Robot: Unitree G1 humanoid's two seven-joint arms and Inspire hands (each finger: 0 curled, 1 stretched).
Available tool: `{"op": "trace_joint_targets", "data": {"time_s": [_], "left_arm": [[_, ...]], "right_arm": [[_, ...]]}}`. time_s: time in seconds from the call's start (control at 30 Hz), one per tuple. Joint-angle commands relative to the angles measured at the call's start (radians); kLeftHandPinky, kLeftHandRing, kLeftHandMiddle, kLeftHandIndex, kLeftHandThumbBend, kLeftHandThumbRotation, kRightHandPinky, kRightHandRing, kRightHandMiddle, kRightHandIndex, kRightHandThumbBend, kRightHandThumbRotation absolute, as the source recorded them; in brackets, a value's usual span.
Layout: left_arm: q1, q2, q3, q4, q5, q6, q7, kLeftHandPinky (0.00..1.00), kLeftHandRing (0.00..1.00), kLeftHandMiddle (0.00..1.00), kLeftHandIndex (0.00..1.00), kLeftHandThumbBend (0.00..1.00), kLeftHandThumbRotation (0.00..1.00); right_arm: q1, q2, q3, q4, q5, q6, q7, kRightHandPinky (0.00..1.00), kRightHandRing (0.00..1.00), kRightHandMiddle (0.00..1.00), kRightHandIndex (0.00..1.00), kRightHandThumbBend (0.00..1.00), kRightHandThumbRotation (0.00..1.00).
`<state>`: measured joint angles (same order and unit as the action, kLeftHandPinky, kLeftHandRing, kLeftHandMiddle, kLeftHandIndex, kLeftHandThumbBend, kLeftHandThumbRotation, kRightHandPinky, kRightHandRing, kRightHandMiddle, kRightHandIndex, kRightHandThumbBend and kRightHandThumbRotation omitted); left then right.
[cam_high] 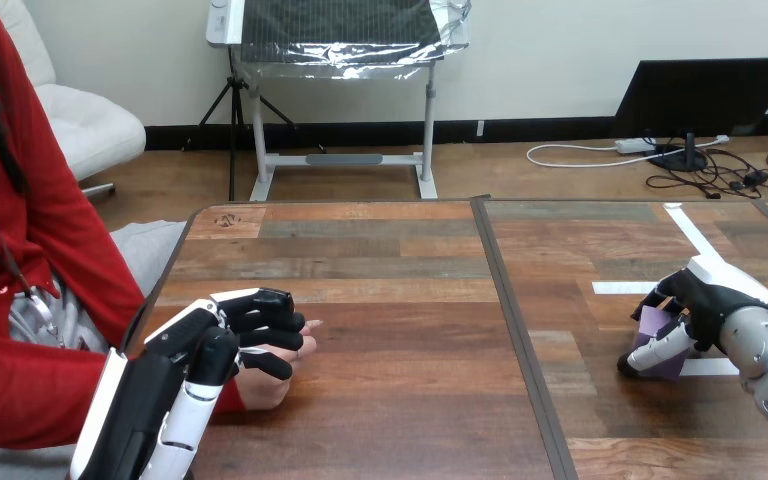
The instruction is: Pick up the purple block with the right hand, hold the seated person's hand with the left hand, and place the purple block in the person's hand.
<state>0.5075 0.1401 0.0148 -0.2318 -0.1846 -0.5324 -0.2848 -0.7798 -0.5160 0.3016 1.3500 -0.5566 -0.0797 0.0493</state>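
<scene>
A wooden table bears white tape, purple block and person's hand.

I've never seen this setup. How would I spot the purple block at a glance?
Take the wooden table and look at its right half, where strips of white tape are stuck to the top. There the robot's right hand curls round a small purple block. It is the only purple thing on the table, peeking out between the black-and-white fingers.

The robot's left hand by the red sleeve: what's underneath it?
The person's hand lies under the left hand, whose black fingers curl over it. Fingertips and the heel show; the palm and knuckles are covered.
</scene>
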Motion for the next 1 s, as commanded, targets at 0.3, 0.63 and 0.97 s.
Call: {"op": "trace_joint_targets", "data": {"time_s": [0.3, 0.63, 0.97], "left_arm": [[-0.044, -0.001, 0.008, -0.029, -0.001, -0.008, 0.005, 0.54, 0.63, 0.64, 0.64, 0.63, 0.89], [-0.040, 0.000, 0.011, -0.034, 0.006, -0.004, 0.011, 0.54, 0.63, 0.64, 0.64, 0.64, 0.89], [-0.030, 0.002, 0.012, -0.046, 0.009, 0.003, 0.016, 0.54, 0.64, 0.65, 0.64, 0.65, 0.88]], "right_arm": [[-0.060, -0.022, -0.001, -0.001, 0.004, 0.014, -0.002, 0.62, 0.67, 0.70, 0.69, 0.81, 0.00], [-0.055, -0.023, 0.000, -0.002, 0.002, 0.004, -0.026, 0.60, 0.65, 0.66, 0.62, 0.81, 0.00], [-0.053, -0.021, -0.011, -0.004, 0.014, -0.002, -0.040, 0.51, 0.56, 0.60, 0.55, 0.79, 0.00]]}}
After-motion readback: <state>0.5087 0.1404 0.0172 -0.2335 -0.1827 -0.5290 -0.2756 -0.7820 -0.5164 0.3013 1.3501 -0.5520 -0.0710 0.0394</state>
